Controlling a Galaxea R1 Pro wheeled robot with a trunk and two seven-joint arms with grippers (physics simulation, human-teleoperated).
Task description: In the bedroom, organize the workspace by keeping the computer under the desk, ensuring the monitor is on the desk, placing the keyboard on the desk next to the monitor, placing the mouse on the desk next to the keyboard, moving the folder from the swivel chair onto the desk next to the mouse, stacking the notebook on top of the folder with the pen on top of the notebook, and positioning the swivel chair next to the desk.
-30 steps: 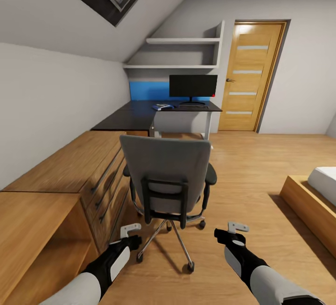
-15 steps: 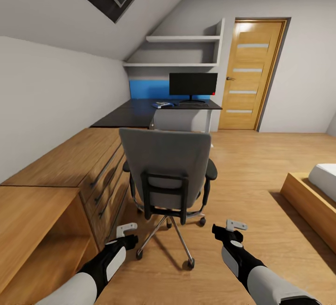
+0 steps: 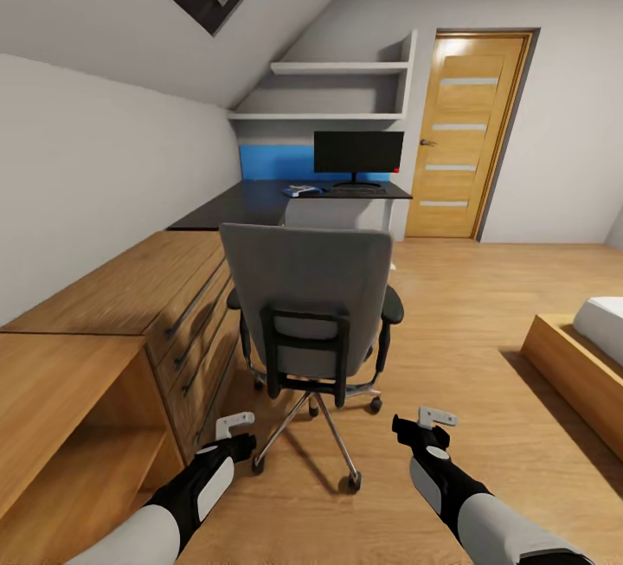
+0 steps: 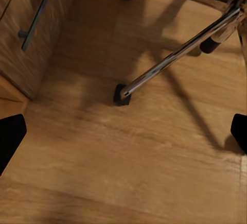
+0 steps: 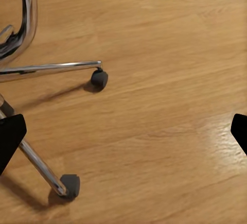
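Both my arms low, stretched fwd, forearms roughly parallel, wrists level. L gripper (image 3: 235,429) empty, jaws spread wide, fingertips (image 4: 10,136) at frame edges in wrist cam. R gripper (image 3: 426,426) same: wide apart, nothing between, fingertips (image 5: 9,139) dark at both edges.

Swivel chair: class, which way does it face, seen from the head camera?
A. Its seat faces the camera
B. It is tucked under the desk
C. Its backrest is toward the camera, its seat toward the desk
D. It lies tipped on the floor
C: the swivel chair stands upright, showing its grey backrest and black back frame, with the desk beyond it.
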